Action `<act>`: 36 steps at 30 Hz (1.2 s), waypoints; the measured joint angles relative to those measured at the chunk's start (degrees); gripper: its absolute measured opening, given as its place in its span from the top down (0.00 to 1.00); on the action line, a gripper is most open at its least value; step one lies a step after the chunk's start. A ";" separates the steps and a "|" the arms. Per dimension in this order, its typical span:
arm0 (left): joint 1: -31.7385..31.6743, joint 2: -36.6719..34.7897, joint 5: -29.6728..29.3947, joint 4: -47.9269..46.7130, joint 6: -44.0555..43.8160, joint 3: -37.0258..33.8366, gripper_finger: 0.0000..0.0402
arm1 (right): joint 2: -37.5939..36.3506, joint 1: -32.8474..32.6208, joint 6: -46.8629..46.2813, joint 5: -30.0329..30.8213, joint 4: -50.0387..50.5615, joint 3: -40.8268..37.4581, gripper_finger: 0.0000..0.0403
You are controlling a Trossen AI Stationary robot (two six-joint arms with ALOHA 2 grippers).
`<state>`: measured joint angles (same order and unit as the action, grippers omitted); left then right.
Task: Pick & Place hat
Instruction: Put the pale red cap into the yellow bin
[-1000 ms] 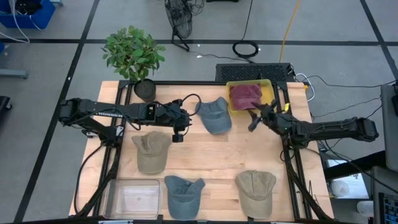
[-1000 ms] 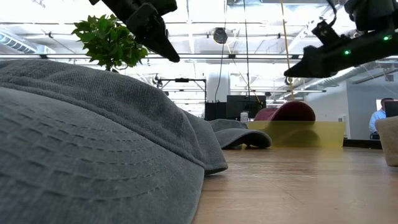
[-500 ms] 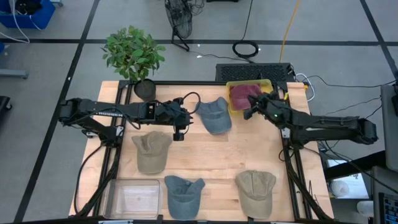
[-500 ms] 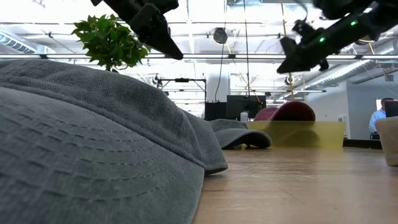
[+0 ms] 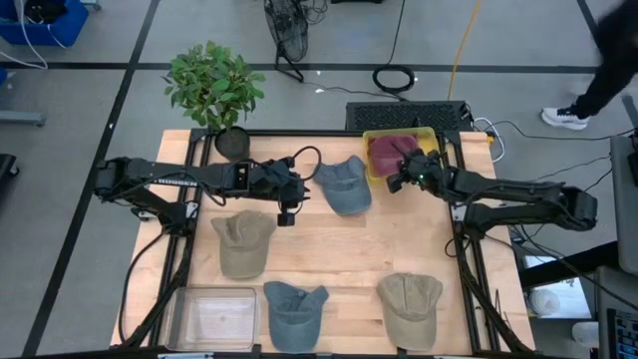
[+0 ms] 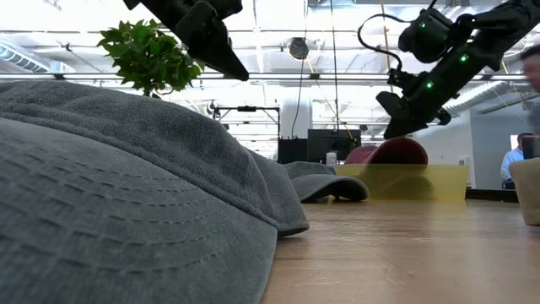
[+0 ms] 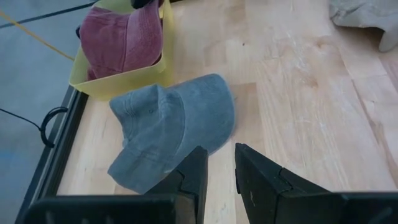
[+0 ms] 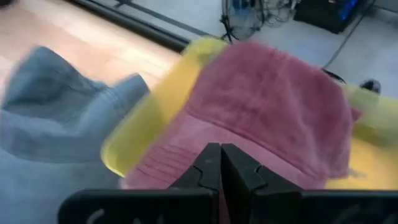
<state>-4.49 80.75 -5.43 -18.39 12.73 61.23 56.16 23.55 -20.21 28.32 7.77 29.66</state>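
Observation:
A red hat [image 5: 393,151] lies in the yellow bin [image 5: 429,134] at the table's far right; it also shows in the right wrist view [image 8: 273,106]. My right gripper [image 5: 395,182] is shut and hangs just above the hat's middle; I see no touch. A blue-grey hat [image 5: 345,184] lies crown up on the wood, left of the bin. My left gripper [image 5: 285,211] hovers left of it, fingers a narrow gap apart [image 7: 221,168], holding nothing.
A tan hat [image 5: 242,242], a blue hat [image 5: 295,312] and another tan hat [image 5: 411,307] lie on the near half. A clear tub [image 5: 212,317] stands at the near left, a potted plant [image 5: 214,90] at the far left. A person [image 5: 610,70] walks beyond the far right corner.
My right gripper has gone toward the table's far edge and a little left, over to the yellow bin, and has come down close above the red hat. Its fingers have closed. The hats have not moved.

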 joint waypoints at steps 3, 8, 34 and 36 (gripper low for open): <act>0.00 0.00 0.00 -0.06 -0.44 0.00 0.78 | 0.23 1.31 -0.14 -0.57 -0.03 -1.36 1.00; 0.00 0.00 0.00 -0.20 -0.46 0.00 0.78 | 0.82 3.74 -0.17 -8.47 -7.09 -4.62 1.00; 0.00 0.00 -0.01 -1.14 -0.50 0.00 0.78 | 7.25 9.51 2.64 -10.46 -8.53 -5.82 1.00; 0.00 0.00 -0.02 -1.16 -0.50 0.00 0.78 | 6.85 9.65 2.90 -10.34 -8.59 -5.84 1.00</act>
<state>-4.49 80.75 -5.45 -19.55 12.23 61.23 63.01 33.20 -17.30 17.98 -0.82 23.82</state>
